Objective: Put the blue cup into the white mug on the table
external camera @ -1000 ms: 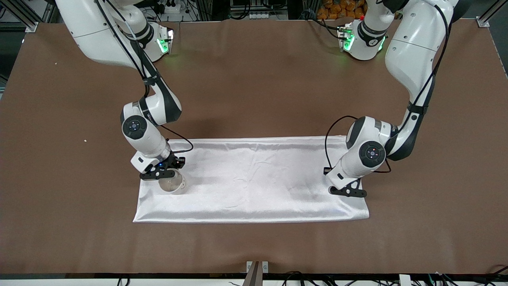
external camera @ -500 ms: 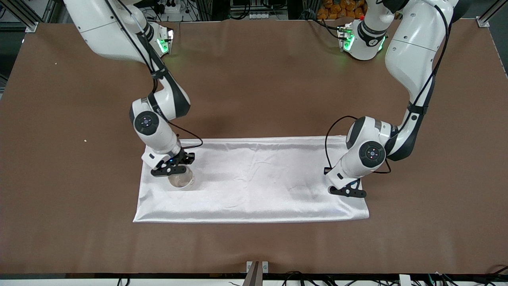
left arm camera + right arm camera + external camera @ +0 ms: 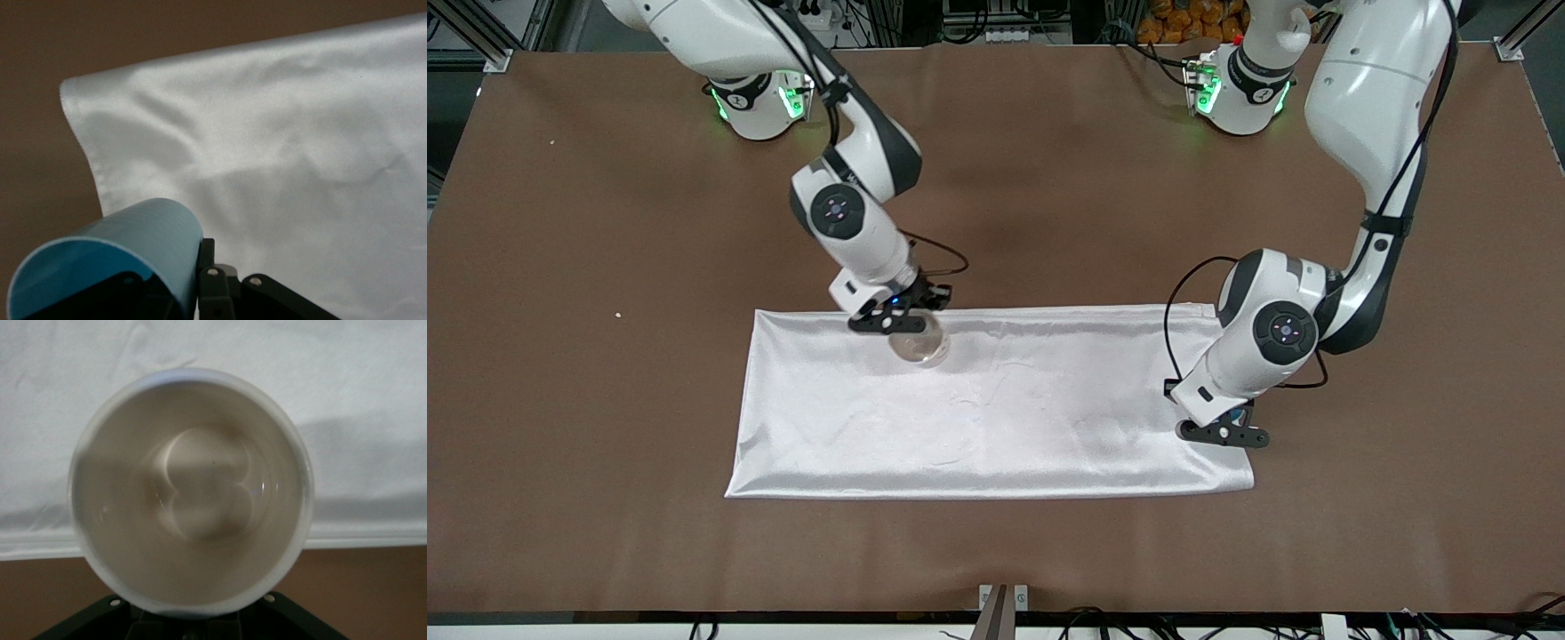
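The right gripper [image 3: 900,322], fingers clamped on the white mug [image 3: 919,345], carries it over the cloth [image 3: 1049,409] on the worktop [image 3: 605,444], while the left gripper [image 3: 1224,433], fingers clamped on the blue cup [image 3: 133,247], hangs over the cloth's corner; next, align cup above mug.

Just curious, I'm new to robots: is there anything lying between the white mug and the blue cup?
Only bare white cloth lies between the white mug and the blue cup, as the front view shows.
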`<state>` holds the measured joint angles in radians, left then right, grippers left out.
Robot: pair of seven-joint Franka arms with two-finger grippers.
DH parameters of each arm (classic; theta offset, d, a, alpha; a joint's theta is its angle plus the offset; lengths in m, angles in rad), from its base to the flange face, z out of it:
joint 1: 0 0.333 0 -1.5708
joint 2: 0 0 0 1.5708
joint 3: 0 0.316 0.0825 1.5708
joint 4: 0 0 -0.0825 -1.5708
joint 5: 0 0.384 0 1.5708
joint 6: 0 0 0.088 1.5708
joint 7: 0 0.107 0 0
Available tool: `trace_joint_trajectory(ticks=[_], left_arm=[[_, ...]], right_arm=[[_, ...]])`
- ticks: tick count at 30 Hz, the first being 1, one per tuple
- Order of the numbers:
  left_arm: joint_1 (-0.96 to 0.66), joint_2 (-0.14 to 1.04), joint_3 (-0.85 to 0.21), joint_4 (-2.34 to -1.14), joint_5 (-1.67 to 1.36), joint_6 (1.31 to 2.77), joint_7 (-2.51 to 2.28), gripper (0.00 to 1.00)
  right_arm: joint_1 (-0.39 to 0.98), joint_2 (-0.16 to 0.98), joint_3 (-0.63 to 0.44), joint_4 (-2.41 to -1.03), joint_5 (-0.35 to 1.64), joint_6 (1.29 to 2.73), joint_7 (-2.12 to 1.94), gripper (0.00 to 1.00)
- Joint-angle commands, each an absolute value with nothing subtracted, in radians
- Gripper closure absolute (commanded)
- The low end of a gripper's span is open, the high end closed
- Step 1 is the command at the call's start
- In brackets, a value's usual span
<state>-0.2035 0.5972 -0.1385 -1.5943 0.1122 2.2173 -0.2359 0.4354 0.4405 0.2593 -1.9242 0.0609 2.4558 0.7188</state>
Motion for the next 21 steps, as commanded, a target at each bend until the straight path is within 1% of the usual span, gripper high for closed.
trace_joint_trajectory(ticks=[1, 5, 12, 16, 21], left_arm=[[-0.199, 0.439, -0.143, -1.624, 0.140, 2.074, -0.218, 1.00], [-0.198, 0.336, -0.144, -1.624, 0.138, 1.968, -0.209, 1.00], [-0.196, 0.172, -0.143, -1.626, 0.121, 1.781, -0.207, 1.00], [-0.196, 0.095, -0.143, -1.626, 0.120, 1.700, -0.207, 1.00], [-0.196, 0.032, -0.143, -1.631, 0.104, 1.628, -0.209, 1.00]], right_arm=[[0.529, 0.417, 0.264, -1.953, 0.077, 2.503, 0.857, 1.00], [0.595, 0.420, 0.262, -1.974, 0.069, 2.543, 0.936, 1.00], [0.681, 0.423, 0.256, -1.979, 0.060, 2.543, 1.049, 1.00], [0.716, 0.433, 0.255, -1.977, 0.002, 2.543, 1.141, 1.00], [0.749, 0.462, 0.256, -1.976, -0.100, 2.545, 1.275, 1.00]])
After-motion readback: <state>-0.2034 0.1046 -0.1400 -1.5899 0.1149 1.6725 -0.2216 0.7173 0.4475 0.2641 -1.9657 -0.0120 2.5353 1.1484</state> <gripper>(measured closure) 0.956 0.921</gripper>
